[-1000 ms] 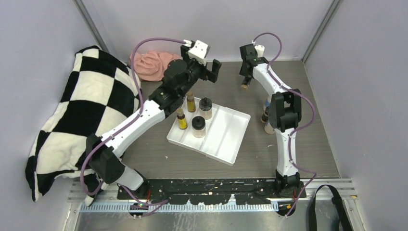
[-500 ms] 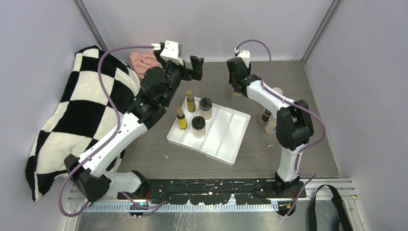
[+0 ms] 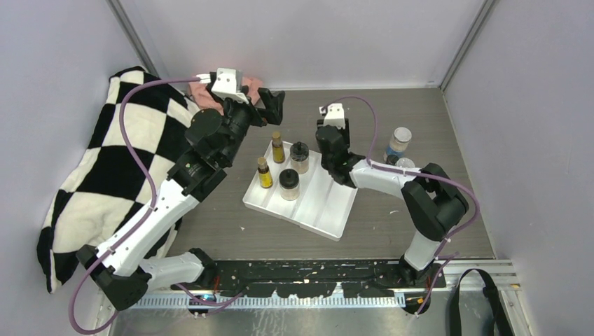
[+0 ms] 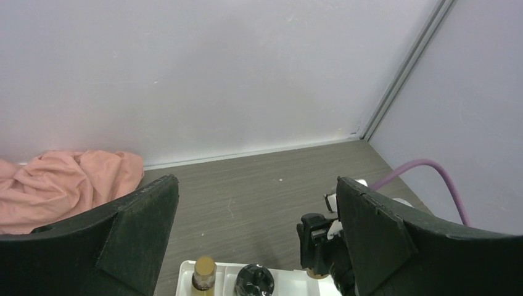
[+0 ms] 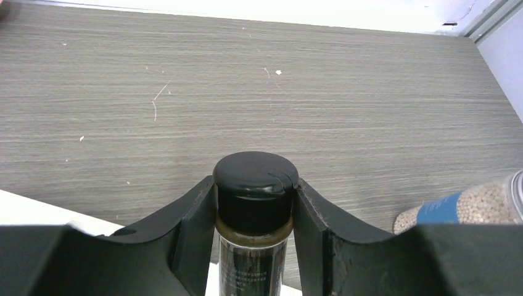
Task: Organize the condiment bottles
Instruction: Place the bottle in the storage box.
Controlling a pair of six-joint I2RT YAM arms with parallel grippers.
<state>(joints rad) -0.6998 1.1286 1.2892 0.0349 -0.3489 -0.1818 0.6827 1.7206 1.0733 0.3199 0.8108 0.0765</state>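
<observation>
My right gripper (image 5: 255, 213) is shut on a small dark bottle (image 5: 254, 185) with a black cap, just under the cap. It holds the bottle at the back edge of the white tray (image 3: 329, 210); in the top view this gripper (image 3: 328, 148) covers the bottle. Two slim yellow brown-capped bottles (image 3: 278, 148) (image 3: 264, 172) and two black-lidded beige jars (image 3: 300, 156) (image 3: 288, 184) stand in the tray's left part. Two clear shakers (image 3: 400, 139) (image 3: 403, 164) are on the table to the right. My left gripper (image 3: 270, 105) is open and empty, raised behind the tray.
A pink cloth (image 3: 210, 89) lies at the back left, and a black-and-white checkered blanket (image 3: 126, 161) covers the left side. Walls close in the back and both sides. The right gripper also shows in the left wrist view (image 4: 317, 237).
The right arm has swung from the back centre forward and left to the tray's back edge, carrying the dark bottle. The left arm has pulled back and left toward the pink cloth.
</observation>
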